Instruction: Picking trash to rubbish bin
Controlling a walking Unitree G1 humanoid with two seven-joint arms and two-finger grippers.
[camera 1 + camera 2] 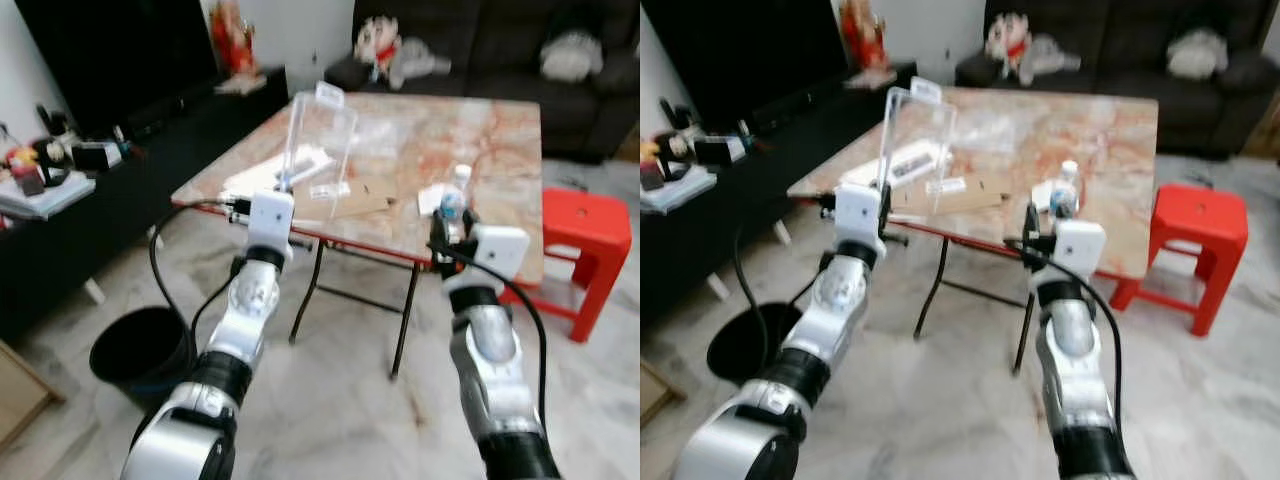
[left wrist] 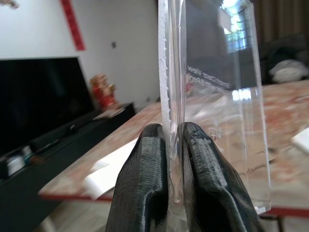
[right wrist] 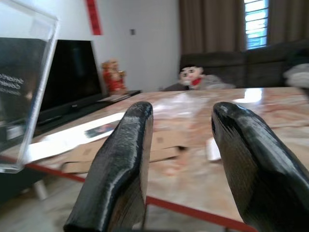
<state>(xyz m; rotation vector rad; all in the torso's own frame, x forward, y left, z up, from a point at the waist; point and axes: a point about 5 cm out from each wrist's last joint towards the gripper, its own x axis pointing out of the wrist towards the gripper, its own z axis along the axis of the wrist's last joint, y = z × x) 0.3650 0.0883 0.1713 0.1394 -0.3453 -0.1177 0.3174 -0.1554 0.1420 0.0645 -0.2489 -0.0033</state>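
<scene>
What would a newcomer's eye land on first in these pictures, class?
Probably the clear plastic box, held upright above the near edge of the marble table by the left tool, shut on its wall. Next, the bright red stool right of the table, and the black bin on the floor at left.

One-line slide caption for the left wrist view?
Left gripper pinches the edge of a clear plastic box, upright above the marble table.
</scene>
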